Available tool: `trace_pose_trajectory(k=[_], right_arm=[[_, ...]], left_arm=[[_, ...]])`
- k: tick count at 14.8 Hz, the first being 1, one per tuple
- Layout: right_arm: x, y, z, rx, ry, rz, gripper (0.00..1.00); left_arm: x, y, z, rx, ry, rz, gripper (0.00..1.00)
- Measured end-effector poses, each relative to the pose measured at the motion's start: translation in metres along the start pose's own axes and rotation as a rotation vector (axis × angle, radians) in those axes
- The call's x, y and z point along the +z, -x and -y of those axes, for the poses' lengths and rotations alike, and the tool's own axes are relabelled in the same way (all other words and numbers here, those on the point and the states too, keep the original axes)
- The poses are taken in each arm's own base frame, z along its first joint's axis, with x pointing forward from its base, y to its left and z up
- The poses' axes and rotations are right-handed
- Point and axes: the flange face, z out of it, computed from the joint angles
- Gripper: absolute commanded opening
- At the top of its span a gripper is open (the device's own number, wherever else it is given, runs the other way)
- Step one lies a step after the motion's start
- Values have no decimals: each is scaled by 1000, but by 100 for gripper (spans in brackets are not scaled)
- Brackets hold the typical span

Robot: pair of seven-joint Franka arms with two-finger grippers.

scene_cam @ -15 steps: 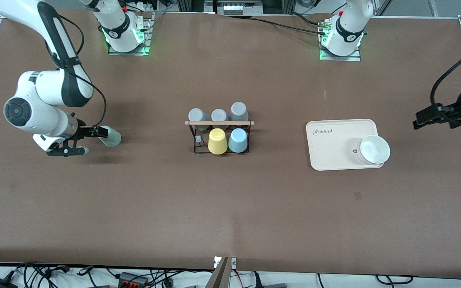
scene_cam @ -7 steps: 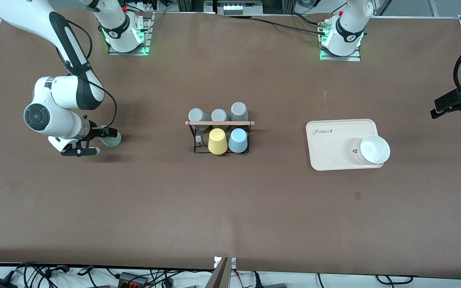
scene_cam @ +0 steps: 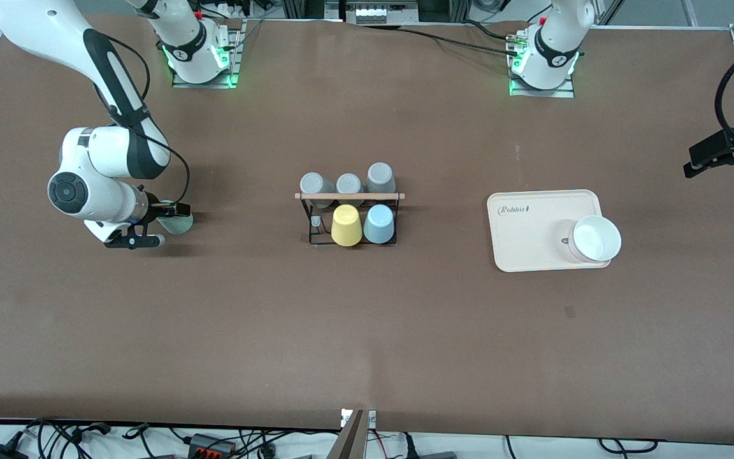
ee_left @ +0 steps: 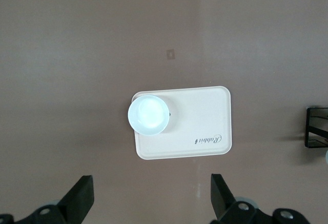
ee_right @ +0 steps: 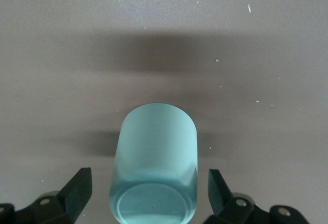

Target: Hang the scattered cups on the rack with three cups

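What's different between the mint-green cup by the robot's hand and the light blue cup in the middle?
The mint-green cup stands upside down on the bare table between the right gripper's open fingers, toward the right arm's end; the light blue cup sits upside down on the rack, beside a yellow cup. Both are small, plain and handleless.

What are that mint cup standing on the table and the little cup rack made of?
The mint cup looks like smooth matte plastic or glazed ceramic: even colour, soft sheen, no texture; the look leaves it open. The rack seems thin black metal wire, with a pale rod across its top that looks like unfinished wood.
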Motion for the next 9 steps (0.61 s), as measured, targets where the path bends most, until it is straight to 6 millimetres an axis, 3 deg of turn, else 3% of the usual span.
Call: trace_pose_trajectory(k=[2, 3, 7, 9], right_arm=[[0, 0, 0, 0, 0, 0, 41], [0, 0, 0, 0, 0, 0, 28], [-10, -2, 0, 1, 0, -18, 21], [-32, -6, 3, -4, 1, -33, 21]], left_arm=[[0, 12, -7, 5, -11, 7, 100], [0, 18, -9, 8, -15, 6, 100], [-4, 36, -6, -1, -15, 2, 100], [-3, 39, -5, -3, -5, 3, 100]])
